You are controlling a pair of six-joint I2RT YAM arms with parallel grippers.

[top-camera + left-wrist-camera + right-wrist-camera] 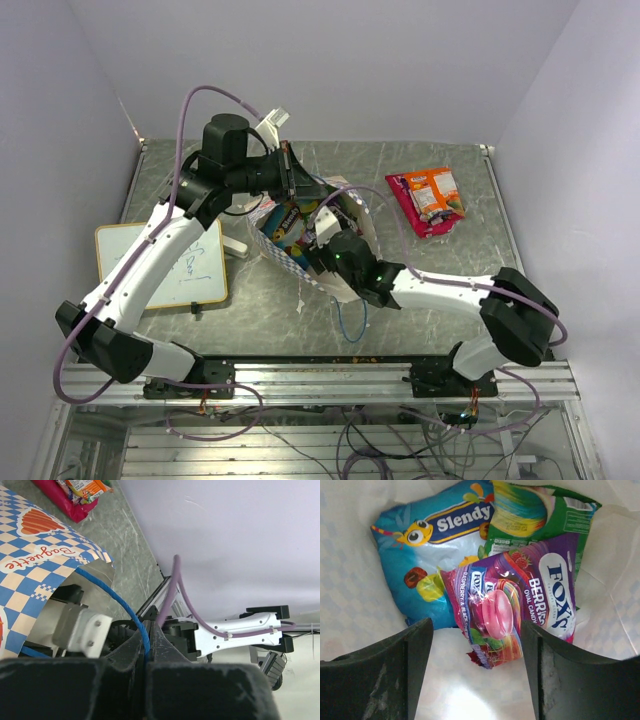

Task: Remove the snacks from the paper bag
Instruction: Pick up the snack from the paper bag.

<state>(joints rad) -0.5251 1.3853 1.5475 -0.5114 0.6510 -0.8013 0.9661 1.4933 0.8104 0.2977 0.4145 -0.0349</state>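
The paper bag [268, 243] stands mid-table, its mouth held up. My left gripper [146, 647] is shut on its blue cord handle [117, 602] above the checked outside [35, 560]. My right gripper [477, 645] is open inside the bag [350, 615]. Ahead of its fingers lie a purple-pink Fox's packet [520, 607], a blue Slendy packet [425, 555] and a green packet [540, 517]. None is between the fingertips. In the top view a magenta packet [413, 215] and an orange packet [436, 192] lie outside the bag at the back right.
A white writing board [165, 265] lies at the left, beside the left arm. A loose blue cord handle [350, 322] trails toward the near edge. Walls close in the table at the back and sides.
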